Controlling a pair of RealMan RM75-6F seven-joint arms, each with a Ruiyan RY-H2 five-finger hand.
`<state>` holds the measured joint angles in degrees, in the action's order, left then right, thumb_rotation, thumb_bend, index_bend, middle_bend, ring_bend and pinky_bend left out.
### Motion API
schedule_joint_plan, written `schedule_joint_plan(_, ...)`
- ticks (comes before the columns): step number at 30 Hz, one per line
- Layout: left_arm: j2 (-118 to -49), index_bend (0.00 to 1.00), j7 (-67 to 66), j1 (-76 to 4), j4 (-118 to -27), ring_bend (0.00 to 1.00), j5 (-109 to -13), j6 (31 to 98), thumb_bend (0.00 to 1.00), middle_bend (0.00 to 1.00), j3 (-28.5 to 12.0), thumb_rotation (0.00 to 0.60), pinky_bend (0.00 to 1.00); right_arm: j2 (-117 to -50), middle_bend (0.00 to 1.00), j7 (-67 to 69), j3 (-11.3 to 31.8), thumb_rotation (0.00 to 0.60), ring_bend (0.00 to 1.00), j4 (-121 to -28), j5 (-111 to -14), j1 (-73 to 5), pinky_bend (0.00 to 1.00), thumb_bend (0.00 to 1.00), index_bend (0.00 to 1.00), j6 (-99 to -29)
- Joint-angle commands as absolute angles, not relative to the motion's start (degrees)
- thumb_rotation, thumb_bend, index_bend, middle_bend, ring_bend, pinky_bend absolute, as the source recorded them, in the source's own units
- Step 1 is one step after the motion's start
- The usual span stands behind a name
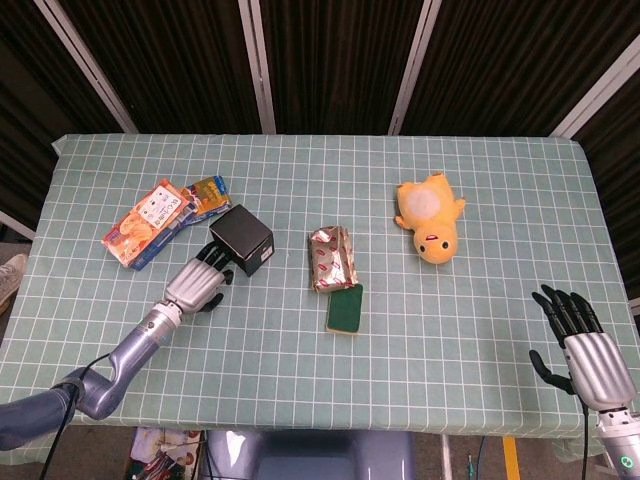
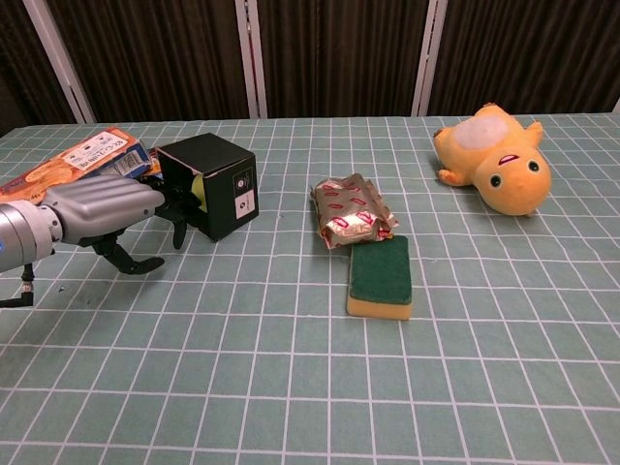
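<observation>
A black box (image 1: 241, 238) (image 2: 208, 184) lies on its side at the left of the green checked table, its open face turned to my left hand. A yellow-green ball (image 2: 198, 190) sits inside the opening, only a sliver of it showing in the chest view. My left hand (image 1: 195, 283) (image 2: 102, 211) lies just in front of that opening, fingers spread, their tips just inside it, holding nothing. My right hand (image 1: 585, 345) hovers at the table's near right edge with fingers apart and empty; only the head view shows it.
An orange snack packet (image 1: 150, 220) (image 2: 82, 160) and a smaller packet (image 1: 208, 193) lie to the left of the box. A foil packet (image 1: 330, 260) (image 2: 351, 210) and a green-and-yellow sponge (image 1: 346, 308) (image 2: 380, 277) sit mid-table. A yellow plush duck (image 1: 430, 217) (image 2: 494, 160) lies far right.
</observation>
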<state>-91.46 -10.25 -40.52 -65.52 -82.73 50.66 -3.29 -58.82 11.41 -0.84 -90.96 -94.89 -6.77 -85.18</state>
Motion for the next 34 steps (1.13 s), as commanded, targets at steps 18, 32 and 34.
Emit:
schedule_joint_plan(18,-68.86,0.14,-1.78,-20.71,-89.17,0.0,-97.67,80.09,0.1,0.07,12.8,0.545,0.0,-57.92,0.0,11.71,-1.45,0.6,0.0,-91.91,-96.97,-5.76,0.0,0.43,0.0,-87.51)
schedule_joint_plan(32,-71.68,0.0,-2.5,-6.54,-83.17,0.0,-97.58,98.84,0.03,0.0,11.79,0.54,0.0,-57.59,0.0,10.78,-0.91,0.6,0.0,-92.46,-95.98,-4.55,0.0,0.43,0.0,-89.32)
schedule_joint_plan(34,-71.59,0.0,-2.83,-6.56,-83.07,0.0,-98.12,98.9,0.03,0.0,11.46,0.539,0.0,-57.72,0.0,10.07,-1.07,0.6,0.0,-92.66,-96.2,-4.5,0.0,0.43,0.0,-89.21)
